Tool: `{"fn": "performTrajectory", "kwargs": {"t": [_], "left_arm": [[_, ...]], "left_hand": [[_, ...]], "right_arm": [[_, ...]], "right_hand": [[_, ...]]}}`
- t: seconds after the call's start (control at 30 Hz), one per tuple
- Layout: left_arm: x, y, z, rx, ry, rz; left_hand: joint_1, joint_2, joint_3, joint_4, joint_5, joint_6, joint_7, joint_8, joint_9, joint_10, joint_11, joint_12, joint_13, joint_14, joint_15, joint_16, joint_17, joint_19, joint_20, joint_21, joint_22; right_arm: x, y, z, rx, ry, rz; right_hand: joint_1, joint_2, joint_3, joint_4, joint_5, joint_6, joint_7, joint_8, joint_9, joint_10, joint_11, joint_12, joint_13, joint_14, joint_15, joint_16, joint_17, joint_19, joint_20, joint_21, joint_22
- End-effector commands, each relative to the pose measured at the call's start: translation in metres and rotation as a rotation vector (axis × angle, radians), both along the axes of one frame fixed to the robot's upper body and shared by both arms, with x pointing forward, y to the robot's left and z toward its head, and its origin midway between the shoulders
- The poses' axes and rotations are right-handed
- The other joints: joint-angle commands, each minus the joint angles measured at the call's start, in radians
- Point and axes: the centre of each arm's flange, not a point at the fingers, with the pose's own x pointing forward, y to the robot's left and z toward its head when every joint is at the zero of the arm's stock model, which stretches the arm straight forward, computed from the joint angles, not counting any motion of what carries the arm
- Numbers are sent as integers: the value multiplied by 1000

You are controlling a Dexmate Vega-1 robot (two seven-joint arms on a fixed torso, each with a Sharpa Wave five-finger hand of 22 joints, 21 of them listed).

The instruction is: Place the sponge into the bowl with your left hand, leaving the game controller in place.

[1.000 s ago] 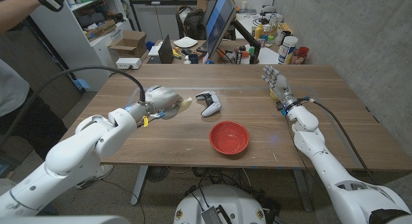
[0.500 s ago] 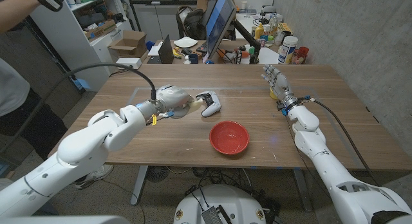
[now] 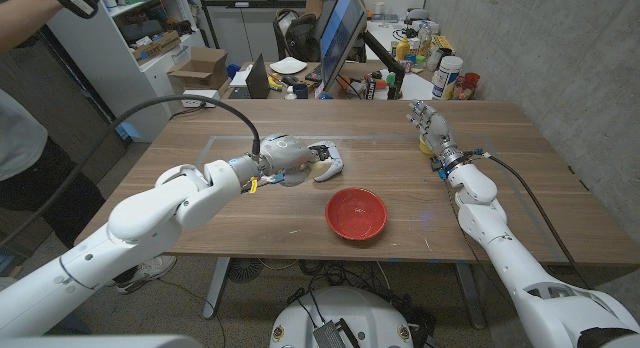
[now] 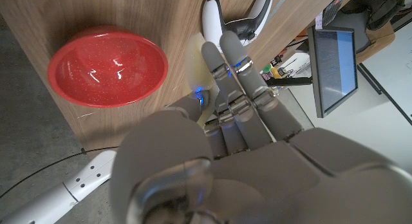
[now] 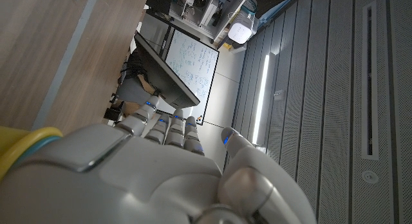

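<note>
My left hand [image 3: 287, 156] hovers over the table's middle and grips a pale yellow sponge [image 4: 195, 53] between its thumb and fingers. Its fingertips reach right beside the white game controller [image 3: 331, 164], which lies on the wood just to the right of the hand and is partly covered by it. The controller [image 4: 215, 17] also appears past the fingertips in the left wrist view. A red bowl [image 3: 356, 213] stands empty nearer the front edge, a little to the right of the hand, and in the left wrist view the bowl [image 4: 107, 66] lies beside the hand. My right hand [image 3: 428, 122] stands at the far right, fingers apart, holding nothing.
A yellow object [image 3: 428, 146] lies by my right wrist. A monitor [image 3: 340, 33], bottles and clutter crowd the desk beyond the table's far edge. A person's arm [image 3: 35, 13] shows at the upper left. Bare wood [image 3: 520, 178] spreads to the right.
My left hand has carried the sponge rightward across the table, from left of the controller to right against it. The right arm, bowl and controller have stayed where they were.
</note>
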Motion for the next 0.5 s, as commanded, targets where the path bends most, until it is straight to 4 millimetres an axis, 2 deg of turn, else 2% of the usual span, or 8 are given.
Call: {"fn": "performTrajectory", "kwargs": {"t": [0.03, 0.5], "left_arm": [[-5, -24, -2, 57, 10, -73], [-11, -42, -8, 109, -15, -134]], "left_hand": [[-3, 4, 56, 62, 5, 51, -29, 3, 1, 66, -76, -8, 3, -11, -2, -8, 3, -12, -10, 5, -1], [-10, 3, 51, 68, 9, 48, -49, 1, 2, 57, -79, -20, 4, -21, -2, -12, 3, -37, -11, 6, -2]], "right_arm": [[0, -4, 1, 3, -9, 2], [-1, -7, 0, 2, -15, 7]], "right_hand": [[-12, 44, 7, -3, 7, 10, -3, 2, 4, 6, 2, -2, 5, 3, -9, -2, 3, 8, -67, 4, 3], [-12, 44, 7, -3, 7, 11, -4, 2, 5, 7, 3, -1, 5, 3, -9, -2, 4, 8, -68, 4, 3]]}}
